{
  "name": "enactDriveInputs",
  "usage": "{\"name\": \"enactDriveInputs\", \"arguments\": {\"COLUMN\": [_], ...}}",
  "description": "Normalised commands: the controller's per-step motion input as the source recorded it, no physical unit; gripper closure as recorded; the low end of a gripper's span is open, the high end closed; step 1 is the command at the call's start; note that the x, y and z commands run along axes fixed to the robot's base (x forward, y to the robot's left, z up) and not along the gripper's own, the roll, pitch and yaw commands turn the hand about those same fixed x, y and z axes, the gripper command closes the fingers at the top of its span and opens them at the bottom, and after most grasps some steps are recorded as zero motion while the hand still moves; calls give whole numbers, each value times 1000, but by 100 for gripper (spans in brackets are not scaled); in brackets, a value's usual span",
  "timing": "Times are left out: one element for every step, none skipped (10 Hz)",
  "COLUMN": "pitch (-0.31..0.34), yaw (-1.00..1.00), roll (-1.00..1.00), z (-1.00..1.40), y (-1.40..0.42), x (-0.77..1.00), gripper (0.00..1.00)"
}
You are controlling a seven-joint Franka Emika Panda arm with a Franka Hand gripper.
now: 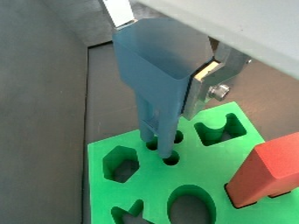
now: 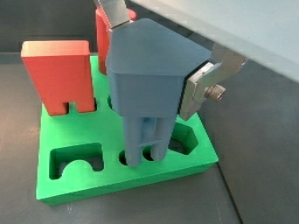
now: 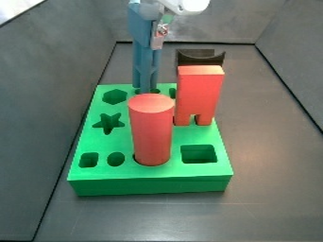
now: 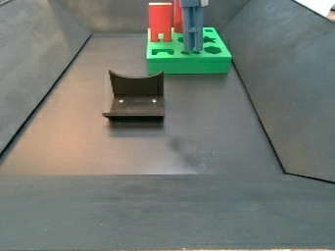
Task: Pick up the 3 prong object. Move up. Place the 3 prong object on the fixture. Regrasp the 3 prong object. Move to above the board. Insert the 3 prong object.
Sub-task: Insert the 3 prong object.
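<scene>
My gripper (image 1: 163, 48) (image 2: 156, 52) is shut on the 3 prong object (image 1: 152, 70) (image 2: 146, 79), a blue-grey piece with a pointed, house-like body, held upright between the silver fingers (image 2: 201, 86). Its prongs hover just above small round holes of the bright-green board (image 1: 149, 179) (image 2: 52, 188). In a side view the gripper (image 3: 147, 19) hangs over the board's (image 3: 151, 180) far middle part, with the 3 prong object (image 3: 142, 57) held straight below it. The black fixture (image 4: 133, 96) (image 3: 198, 57) stands apart from the board (image 4: 197, 64), with nothing on it.
A tall red rectangular block (image 3: 199, 90) (image 2: 65, 74) (image 1: 268, 171) and a red cylinder (image 3: 151, 128) stand in the board, close beside the held piece. Hexagon, star and square cut-outs are unfilled. Dark sloped walls enclose the grey floor.
</scene>
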Motion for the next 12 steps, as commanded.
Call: {"name": "enactDriveInputs", "arguments": {"pitch": [-54,-73,-87,-80,-77,-79,-83,-134,-56,-23,0,0], "yaw": [0,0,0,0,0,0,0,-34,0,0,0,-111], "roll": [-189,-210,-214,-199,-199,-200,-204,-366,-179,-67,-346,-423], "z": [-86,-117,-137,-111,-126,-129,-123,-189,-109,-66,-314,-311], "y": [-9,-51,-43,-6,0,0,0,0,0,0,214,294], "x": [0,0,0,0,0,0,0,0,0,0,23,46], "gripper": [100,100,100,100,100,100,100,100,100,100,100,100]}}
